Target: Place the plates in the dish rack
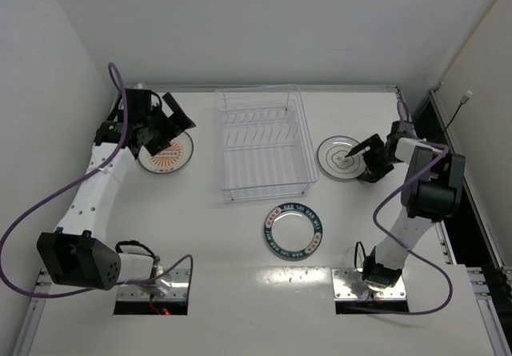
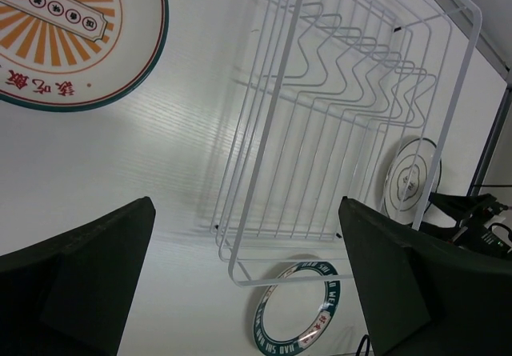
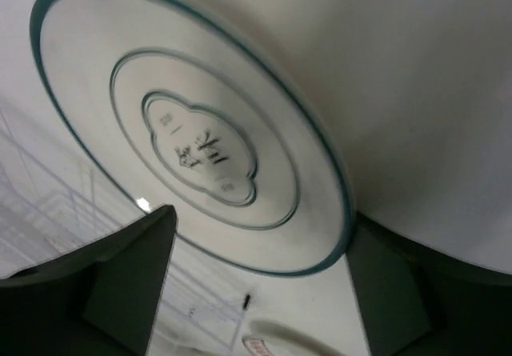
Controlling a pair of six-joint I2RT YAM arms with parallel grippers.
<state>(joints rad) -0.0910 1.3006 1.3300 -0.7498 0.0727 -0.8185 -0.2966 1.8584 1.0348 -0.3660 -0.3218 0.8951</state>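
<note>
Right gripper (image 1: pixel 362 158) wide open, empty, over ringed plate (image 1: pixel 332 156); dish rack (image 1: pixel 264 144) lies to its left. Left gripper (image 1: pixel 172 132) open, empty, over sunburst plate (image 1: pixel 172 161).

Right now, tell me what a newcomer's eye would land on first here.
The empty wire dish rack sits in the middle of the table. The orange sunburst plate lies flat to its left under the open left gripper, and the ringed plate lies to its right with the open right gripper over it. The lettered plate lies alone on the rack's near side.
</note>
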